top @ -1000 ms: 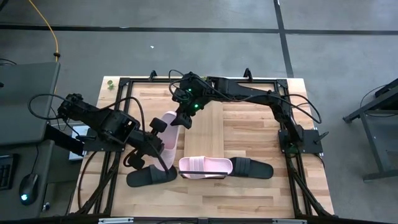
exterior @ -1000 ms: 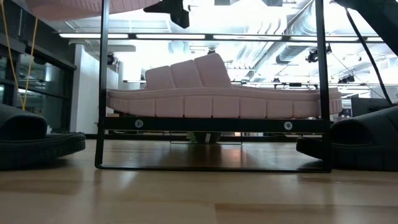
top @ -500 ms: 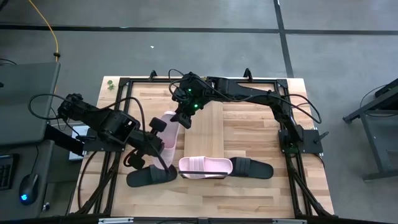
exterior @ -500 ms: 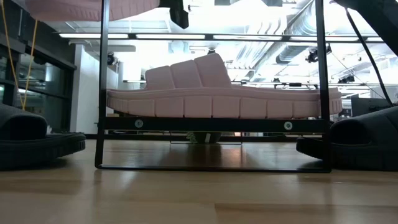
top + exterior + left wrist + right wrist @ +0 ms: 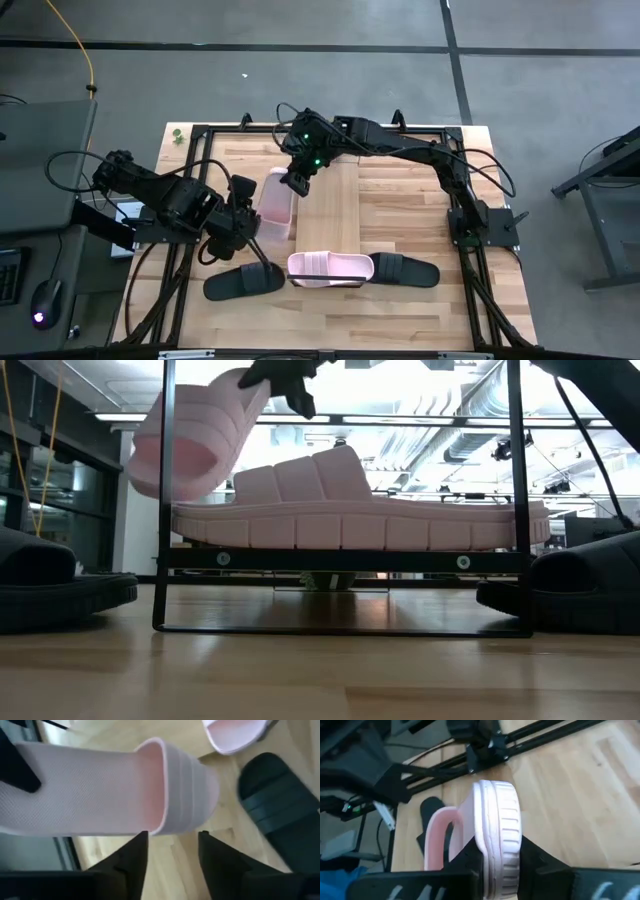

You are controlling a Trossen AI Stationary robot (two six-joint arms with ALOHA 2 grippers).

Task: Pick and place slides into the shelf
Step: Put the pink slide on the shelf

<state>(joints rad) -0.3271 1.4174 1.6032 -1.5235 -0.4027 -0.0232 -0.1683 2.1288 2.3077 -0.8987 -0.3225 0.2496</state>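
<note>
One pink slide [image 5: 276, 203] hangs tilted above the table; another [image 5: 330, 267] lies between two black ones [image 5: 243, 282] [image 5: 405, 270].

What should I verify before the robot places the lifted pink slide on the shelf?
1. Right hand shut on the lifted pale pink foam slide sandal: ok.
2. Left hand open, not touching that sandal: ok.
3. Lifted sandal above the plank tabletop: ok.
4. Lifted sandal level for placing: not ok, it hangs tilted.
5. Free place on the narrow light-wood shelf with black metal frame: ok, the second pale pink slide takes up only the near end.
</note>
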